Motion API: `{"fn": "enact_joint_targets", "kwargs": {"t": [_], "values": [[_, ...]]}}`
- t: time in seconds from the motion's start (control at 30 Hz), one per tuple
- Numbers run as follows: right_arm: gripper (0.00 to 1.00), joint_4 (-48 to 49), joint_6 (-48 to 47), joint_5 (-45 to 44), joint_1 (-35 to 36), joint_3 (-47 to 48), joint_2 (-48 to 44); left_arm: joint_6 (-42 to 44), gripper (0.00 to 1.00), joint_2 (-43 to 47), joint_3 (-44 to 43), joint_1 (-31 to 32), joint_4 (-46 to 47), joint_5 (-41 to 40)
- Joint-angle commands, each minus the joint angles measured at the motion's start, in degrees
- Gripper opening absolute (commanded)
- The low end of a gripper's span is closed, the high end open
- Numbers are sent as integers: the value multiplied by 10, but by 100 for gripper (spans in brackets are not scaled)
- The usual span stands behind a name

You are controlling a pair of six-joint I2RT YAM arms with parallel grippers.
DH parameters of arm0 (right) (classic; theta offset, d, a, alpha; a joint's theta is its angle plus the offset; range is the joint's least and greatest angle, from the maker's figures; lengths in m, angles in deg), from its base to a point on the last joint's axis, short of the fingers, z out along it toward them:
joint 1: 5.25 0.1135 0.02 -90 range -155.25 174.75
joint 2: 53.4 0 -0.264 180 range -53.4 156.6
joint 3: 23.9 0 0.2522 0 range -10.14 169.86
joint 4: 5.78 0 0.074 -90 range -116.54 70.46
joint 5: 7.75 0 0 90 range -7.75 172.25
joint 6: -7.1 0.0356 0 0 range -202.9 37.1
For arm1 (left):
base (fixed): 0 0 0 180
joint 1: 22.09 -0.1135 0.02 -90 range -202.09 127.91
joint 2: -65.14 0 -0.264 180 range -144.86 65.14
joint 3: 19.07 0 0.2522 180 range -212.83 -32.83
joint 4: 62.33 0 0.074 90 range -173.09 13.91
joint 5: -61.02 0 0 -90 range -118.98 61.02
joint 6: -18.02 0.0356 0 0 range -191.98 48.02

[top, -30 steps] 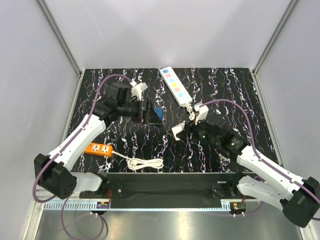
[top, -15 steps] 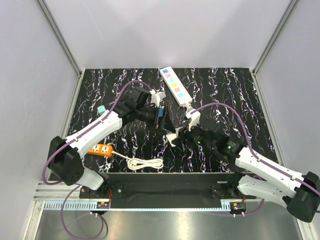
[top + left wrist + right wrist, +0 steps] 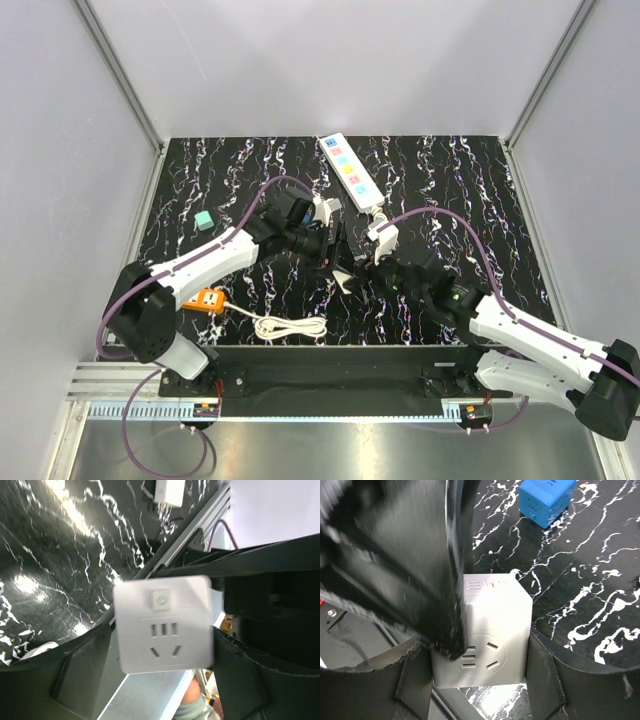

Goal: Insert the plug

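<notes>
A royal-blue cube lies on the black table at the top of the right wrist view. In the top view it is hidden under the left wrist. My right gripper is shut on the plug, a white cube adapter, one finger on each side. My left gripper is open. Its fingers straddle the same white cube closely, the right finger touching it, a thin gap at the left. The two grippers meet at mid-table.
A white power strip lies at the back centre. A pale teal cube sits at the left. An orange socket block with a coiled white cord lies near the front left. Grey walls enclose the table.
My left arm swung right and forward onto the white cube, covering the blue cube and uncovering the teal cube. My right gripper moved left with the white cube.
</notes>
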Motion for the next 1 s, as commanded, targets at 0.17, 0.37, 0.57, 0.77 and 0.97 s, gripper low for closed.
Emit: {"fn": "enact_joint_targets", "kwargs": {"t": [0.17, 0.37, 0.57, 0.77, 0.97], "values": [[1, 27, -14, -15, 10, 15, 0, -34, 58, -1, 47, 6, 77, 47], [61, 26, 14, -10, 11, 15, -3, -74, 0, 12, 59, 4, 153, 75], [84, 50, 32, -16, 11, -38, -95, -100, 0, 78, 73, -33, 159, 70], [86, 85, 20, -10, 11, -52, -128, -188, 0, 124, 95, -42, 229, 63], [86, 91, -20, -14, 11, -26, -117, -230, 0, 142, 97, -39, 251, 58]]}}
